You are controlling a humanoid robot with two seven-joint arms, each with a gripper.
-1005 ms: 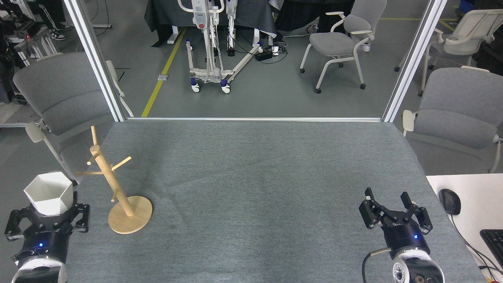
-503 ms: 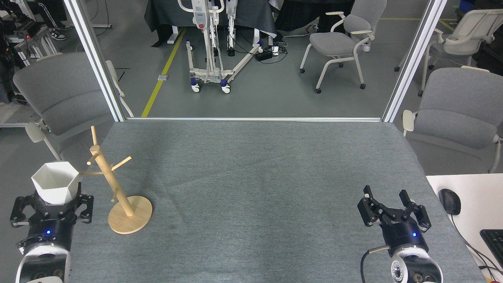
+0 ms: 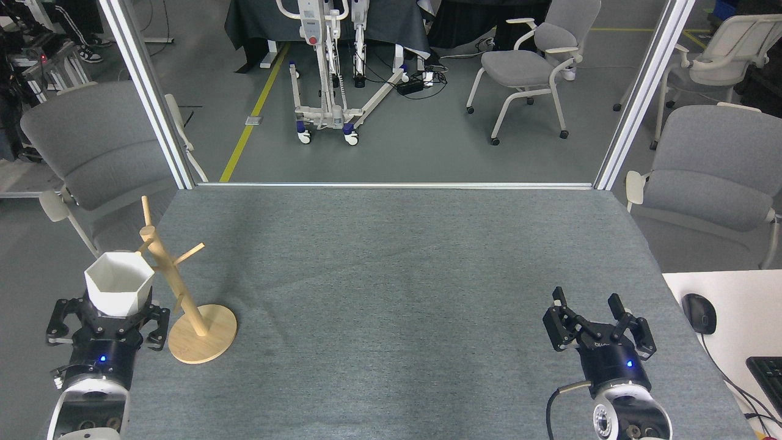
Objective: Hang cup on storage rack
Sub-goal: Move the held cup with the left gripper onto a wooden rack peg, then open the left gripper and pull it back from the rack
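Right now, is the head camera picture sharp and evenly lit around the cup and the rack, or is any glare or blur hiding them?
Head view: even, soft light, no glare; the cup in the left gripper and the rack are sharp, with only faint shadows on the table. The cup's white body overlaps a left-pointing peg, hiding its tip. The right gripper is also clear.

You won't find any text you can read here. The right gripper [image 3: 586,305] carries a small pale marking on its black body, just below the fingers, but it is too small and blurred to make out. Nothing else in your view shows a legible label, brand, number or sign.
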